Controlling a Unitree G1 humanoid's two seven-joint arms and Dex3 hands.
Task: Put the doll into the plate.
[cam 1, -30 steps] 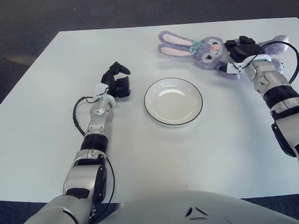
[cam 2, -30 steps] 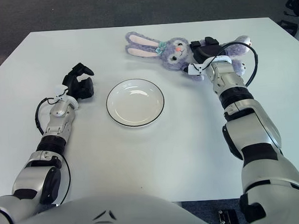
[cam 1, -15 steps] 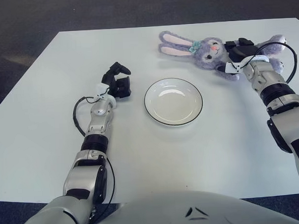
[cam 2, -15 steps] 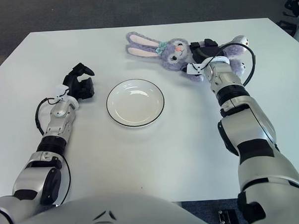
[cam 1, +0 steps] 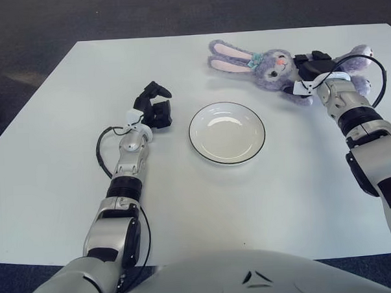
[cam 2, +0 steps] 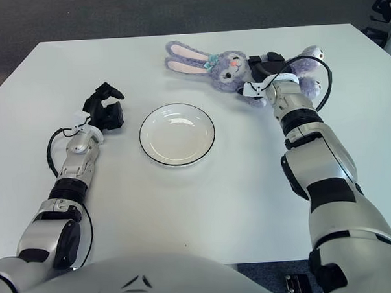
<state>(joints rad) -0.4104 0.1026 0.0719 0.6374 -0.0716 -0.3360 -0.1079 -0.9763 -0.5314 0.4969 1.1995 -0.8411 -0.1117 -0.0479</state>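
A purple bunny doll (cam 1: 270, 66) with long pink-lined ears lies on its back at the far right of the white table, head pointing left. My right hand (cam 1: 312, 63) sits on the doll's body with its dark fingers closed around the torso. A white plate (cam 1: 226, 133) with a dark rim stands empty at the table's middle, below and left of the doll. My left hand (cam 1: 153, 107) shows just left of the plate, fingers loosely arched, holding nothing.
The white table (cam 1: 65, 126) spreads wide on the left and toward the front edge. Dark carpet lies beyond its far edge. A black cable loops from my right wrist (cam 1: 378, 80) beside the doll's legs.
My right hand has stayed about where it was on the doll's body, with its forearm drawn slightly inward, and the doll has not visibly moved. The left hand and the plate have stayed put.
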